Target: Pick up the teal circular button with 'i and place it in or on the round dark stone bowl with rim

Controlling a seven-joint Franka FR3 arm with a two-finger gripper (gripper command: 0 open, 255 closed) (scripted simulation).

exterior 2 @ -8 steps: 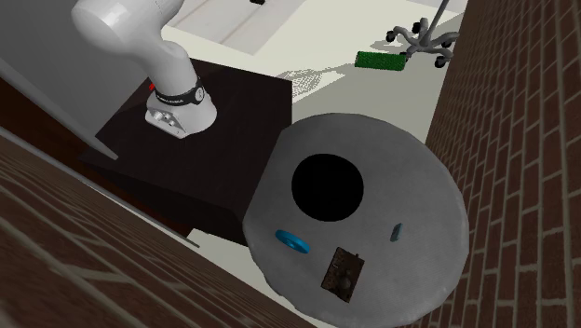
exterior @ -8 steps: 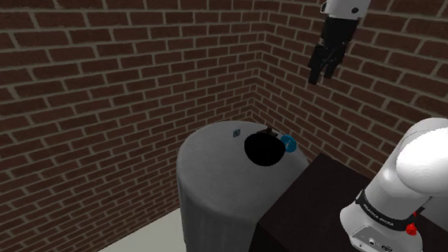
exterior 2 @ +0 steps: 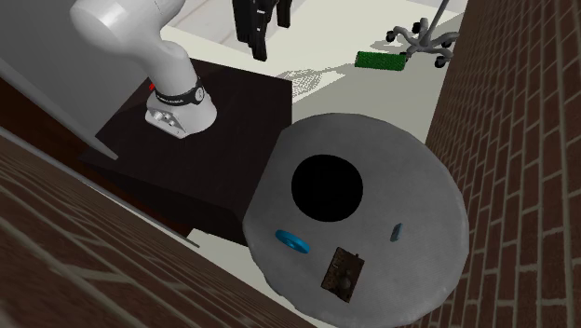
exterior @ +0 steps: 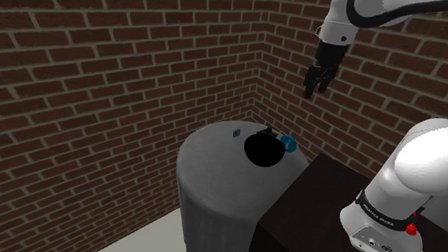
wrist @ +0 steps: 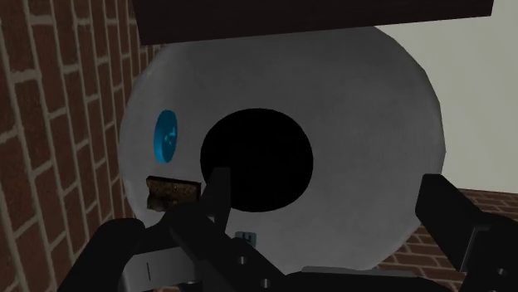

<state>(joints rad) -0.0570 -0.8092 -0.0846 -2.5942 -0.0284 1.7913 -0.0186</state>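
Claw point(exterior: 313, 90) dropped lower; teal button point(exterior: 288, 143) stands beside bowl point(exterior: 249, 150).

Teal round btn point(exterior 2: 293, 241) stands on edge nr black round bowl point(exterior 2: 326, 188), not touching.

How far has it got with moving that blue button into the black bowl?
Nothing done yet: the blue button stands on the grey table beside the black bowl. In hand: the pincer hangs open and empty high above. Left: descend, grasp, drop it in.

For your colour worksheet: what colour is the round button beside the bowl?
The button is teal-blue; the wrist view shows it best.
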